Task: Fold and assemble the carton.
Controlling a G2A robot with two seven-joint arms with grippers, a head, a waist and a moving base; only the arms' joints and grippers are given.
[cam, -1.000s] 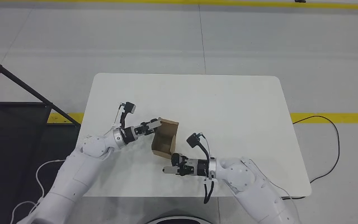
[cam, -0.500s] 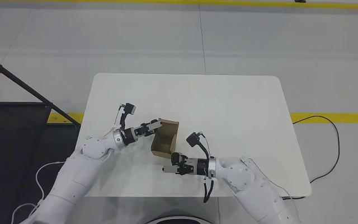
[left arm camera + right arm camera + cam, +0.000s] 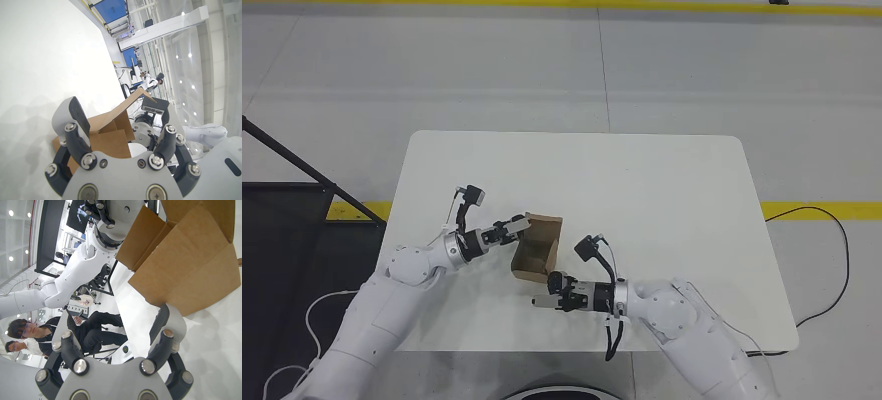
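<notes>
Near edge of carton (image 3: 113,144) behind left pincer (image 3: 122,104), left wrist view.

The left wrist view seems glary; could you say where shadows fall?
Left wrist view: the white table top glares, with faint shadows beside the left hand. Right wrist view: the brown cardboard carton casts a soft shadow on the table.

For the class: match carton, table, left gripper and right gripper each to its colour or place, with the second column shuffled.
1 carton
2 table
3 left gripper
4 right gripper

A white
B open, at the carton's left side
C brown
D open, between the carton and the table's near edge

Pairs: 1-C, 2-A, 3-B, 4-D.
</notes>
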